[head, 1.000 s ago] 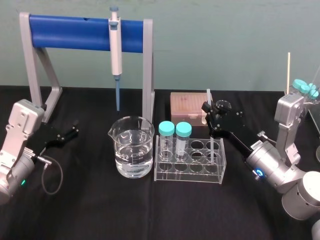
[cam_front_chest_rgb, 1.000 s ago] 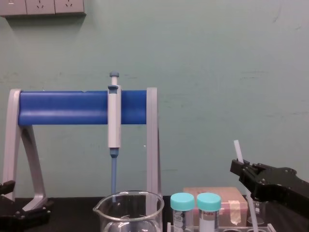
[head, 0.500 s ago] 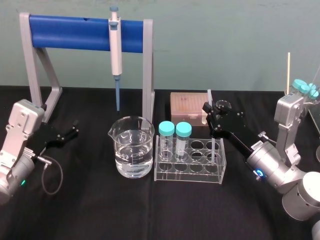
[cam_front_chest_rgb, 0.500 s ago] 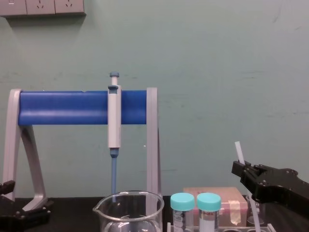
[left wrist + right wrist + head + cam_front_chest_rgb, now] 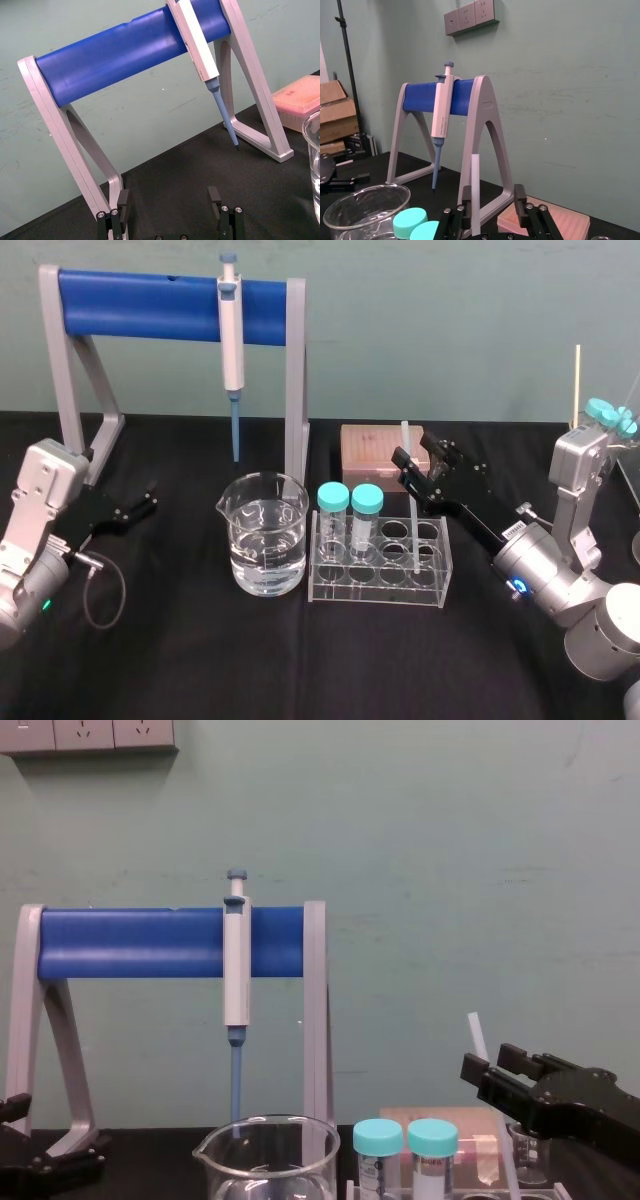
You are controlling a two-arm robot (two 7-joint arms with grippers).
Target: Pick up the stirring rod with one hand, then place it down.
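Laboratory bench: a pipette (image 5: 231, 325) hangs from a blue-and-grey stand (image 5: 150, 292) on a black surface (image 5: 200, 660). Near it are a glass beaker (image 5: 263, 535) of clear liquid and a clear tube rack (image 5: 380, 562) holding two teal-capped tubes (image 5: 333, 502) and a stirring rod (image 5: 475, 190), with a pink box (image 5: 375, 450) behind. The wall (image 5: 450, 320) is plain pale green with sockets (image 5: 470, 16); cardboard boxes (image 5: 335, 107) are stacked to one side.

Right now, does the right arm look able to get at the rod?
Probably yes. The right gripper has its jaws open on either side of the rod, which stands in the rack close to one jaw. Nothing sits between them.
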